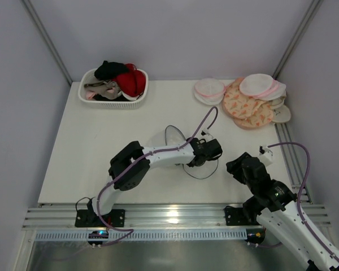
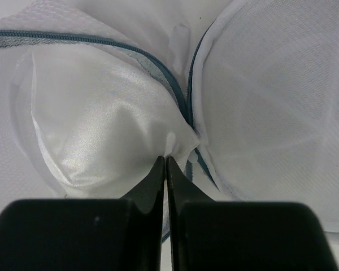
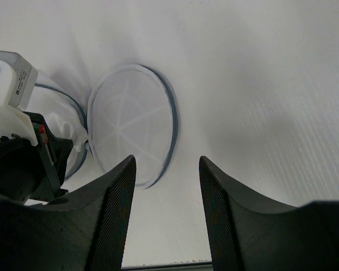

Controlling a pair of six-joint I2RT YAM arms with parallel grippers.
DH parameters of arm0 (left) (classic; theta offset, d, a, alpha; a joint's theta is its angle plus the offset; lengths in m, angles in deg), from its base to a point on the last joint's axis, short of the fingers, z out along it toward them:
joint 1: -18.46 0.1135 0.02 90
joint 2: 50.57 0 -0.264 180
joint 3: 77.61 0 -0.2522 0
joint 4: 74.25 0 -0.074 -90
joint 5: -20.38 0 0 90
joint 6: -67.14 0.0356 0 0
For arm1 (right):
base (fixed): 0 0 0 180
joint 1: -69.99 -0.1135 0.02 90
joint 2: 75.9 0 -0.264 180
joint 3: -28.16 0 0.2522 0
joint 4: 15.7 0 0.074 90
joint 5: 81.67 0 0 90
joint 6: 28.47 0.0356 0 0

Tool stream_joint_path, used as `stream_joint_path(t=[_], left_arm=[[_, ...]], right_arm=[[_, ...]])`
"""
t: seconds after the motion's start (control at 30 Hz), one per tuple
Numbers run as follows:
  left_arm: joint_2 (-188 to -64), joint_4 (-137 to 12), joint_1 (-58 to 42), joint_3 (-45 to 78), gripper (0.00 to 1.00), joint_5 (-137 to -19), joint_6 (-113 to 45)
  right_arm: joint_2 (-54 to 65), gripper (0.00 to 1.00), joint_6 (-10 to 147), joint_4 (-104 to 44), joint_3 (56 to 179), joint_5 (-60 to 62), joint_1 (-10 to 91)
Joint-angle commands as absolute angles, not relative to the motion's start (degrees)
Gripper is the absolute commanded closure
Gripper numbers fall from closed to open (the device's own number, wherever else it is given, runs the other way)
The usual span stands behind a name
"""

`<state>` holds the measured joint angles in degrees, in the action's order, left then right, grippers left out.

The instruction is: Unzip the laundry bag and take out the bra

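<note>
Laundry bag (image 2: 271, 101) lies unzipped, left jaws pinching the bra (image 2: 101, 124), right jaws spread empty.

laundry bag (image 2: 271, 84): translucent white mesh, paler spokes; zipper rim dark grey-blue.
bra (image 2: 101, 130): plain white, satin sheen, no print.
my left gripper (image 2: 165, 165): glossy black.
my right gripper (image 3: 166, 169): black, finely ribbed.
table (image 1: 90, 158): white.
basket (image 1: 116, 103): white, slatted.
red garment (image 1: 133, 83): solid red.
black garment (image 1: 109, 69): solid black.
peach pouches (image 1: 243, 107): peach, small orange print.
pink-rimmed pouches (image 1: 209, 88): white, pink edge.
cable (image 1: 307, 164): purple.
</note>
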<state>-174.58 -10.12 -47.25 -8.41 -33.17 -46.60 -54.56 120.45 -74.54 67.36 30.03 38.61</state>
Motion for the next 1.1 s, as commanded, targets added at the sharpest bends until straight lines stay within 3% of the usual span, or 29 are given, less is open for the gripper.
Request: stream_joint_path(t=[0.0, 0.37, 0.7, 1.07], left_arm=[[-172.9, -11.9, -47.1, -8.4, 1.0, -32.5, -46.9], [-154.7, -9.9, -47.0, -13.9, 1.0, -38.1, -49.1], [-143.7, -15.7, -44.7, -9.3, 1.0, -46.2, -52.6], [-127.3, -31.6, -25.6, -1.7, 1.0, -57.7, -56.1]], right_arm=[[-55.2, 0.48, 120.1, -73.1, 67.4, 30.7, 38.7], [-51.7, 0.49, 116.7, -67.3, 65.8, 25.4, 38.6], [-40.1, 0.52, 111.8, -54.6, 64.3, 16.4, 38.6], [-34.5, 0.52, 110.7, -50.6, 62.6, 15.1, 38.6]])
